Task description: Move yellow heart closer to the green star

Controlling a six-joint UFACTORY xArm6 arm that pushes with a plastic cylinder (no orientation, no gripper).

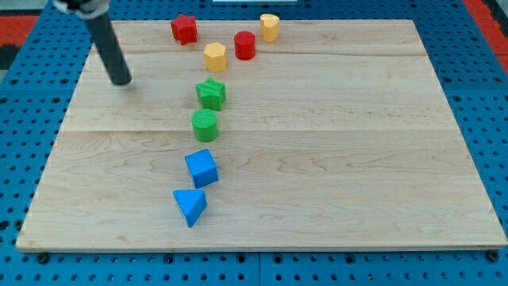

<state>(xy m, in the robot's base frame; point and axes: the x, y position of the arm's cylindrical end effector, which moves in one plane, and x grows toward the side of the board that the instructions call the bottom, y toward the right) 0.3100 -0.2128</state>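
The yellow heart [270,27] sits near the view's top, right of centre. The green star [211,94] lies lower and to the left, apart from it. A red cylinder [244,45] and a yellow pentagon [215,56] stand between the two. My tip [122,82] rests on the board at the view's upper left, well left of the green star and far from the yellow heart, touching no block.
A red star [184,29] sits at the top, left of the yellow pentagon. A green cylinder [205,125] is just below the green star. A blue cube [202,168] and a blue triangle [190,206] lie lower down. The wooden board [357,159] lies on a blue perforated surface.
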